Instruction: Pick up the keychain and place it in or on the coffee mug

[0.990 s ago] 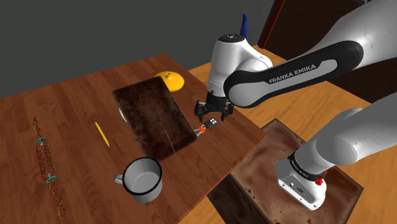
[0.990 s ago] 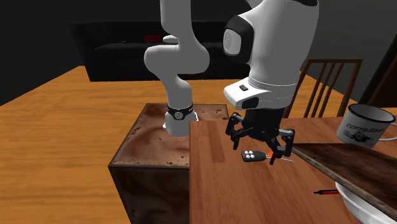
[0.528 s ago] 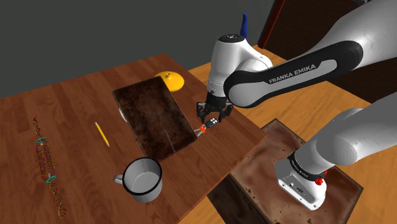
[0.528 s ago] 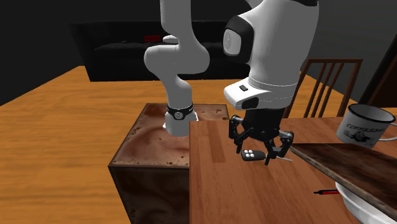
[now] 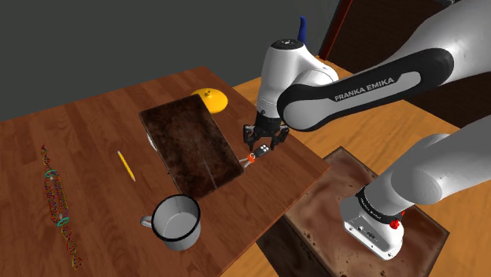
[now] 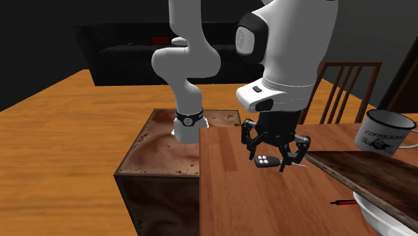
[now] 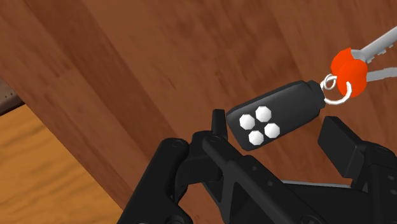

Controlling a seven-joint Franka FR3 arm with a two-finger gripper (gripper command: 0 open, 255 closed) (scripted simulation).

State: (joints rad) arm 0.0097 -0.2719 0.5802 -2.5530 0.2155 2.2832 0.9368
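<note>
The wrist view gives the detail that the 2 wider views lack: the keychain (image 7: 280,105) is a black fob with 4 white hexagonal buttons, a silver ring at 1 end, an orange key head and 2 silver keys beyond it. It lies flat on the wooden table (image 5: 94,134), and the gripper (image 7: 278,127) straddles it, released. The fingers stand apart on either side; 1 fingertip (image 7: 218,119) sits just beside the buttoned end, while the other finger shows a gap to the fob. The fob's long axis runs diagonally across that gap, its ring end and keys trailing out past the far finger. In the shoulder view the keychain (image 5: 258,149) is a small dark shape under the gripper (image 5: 262,146), its orange end pointing toward the near edge of the dark brown mat (image 5: 189,142), just beside it. That view also shows the coffee mug (image 5: 177,222) well apart, near the table's front edge past the mat, upright with its mouth open upward. The second exterior view shows the fob (image 6: 266,161) low between the fingers, keys pointing to that view's right, and the mug (image 6: 387,132) far to that side. The white arm (image 5: 354,86) rises from the brown stand (image 5: 315,220), bends over the table and drops its wrist straight down, the gripper (image 6: 273,158) pointing at the tabletop.
</note>
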